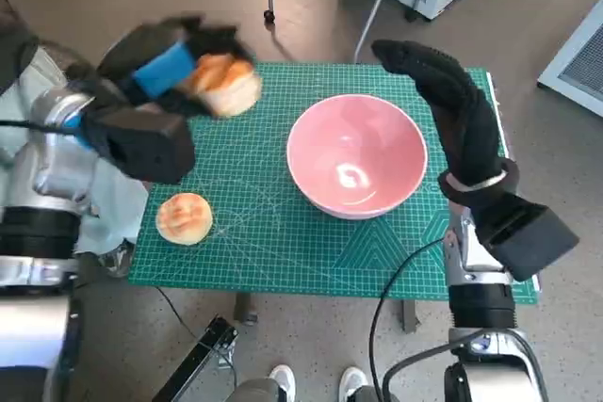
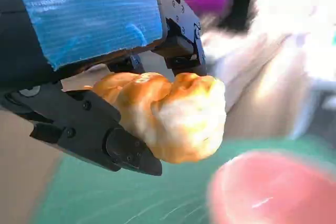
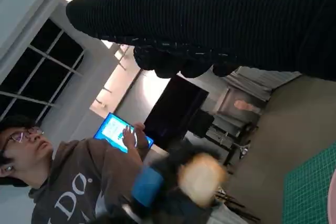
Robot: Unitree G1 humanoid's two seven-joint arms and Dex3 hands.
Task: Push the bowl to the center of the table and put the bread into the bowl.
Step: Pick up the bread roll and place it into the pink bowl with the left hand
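Left robot hand (image 1: 179,63) grips a bread roll (image 1: 224,85) lifted off the worktop (image 1: 283,242), up near the far left corner of the green cutting mat, seen from the head camera. A pink bowl (image 1: 356,153) sits right of the mat's middle, and a second flat bun (image 1: 184,217) lies on the mat near the front left. Right robot hand (image 1: 452,110) stands upright just beside the bowl's right rim, fingers extended and holding nothing; it does not touch the rim.

From the left wrist camera, the black fingers (image 2: 94,135) clamp the golden roll (image 2: 173,114) from both sides, with the blurred pink bowl (image 2: 273,187) below and ahead.

From the right wrist camera, the glove (image 3: 220,24) spans the top, empty; the left hand's blue tape (image 3: 147,184) and the blurred roll (image 3: 202,178) show across the way, with a person (image 3: 63,182) holding a tablet behind.

To do this step well, I judge the roll should be carried level until it is over the bowl's hollow, lowered close, and only then released, so it does not bounce off the rim. The right hand can steady the bowl meanwhile.
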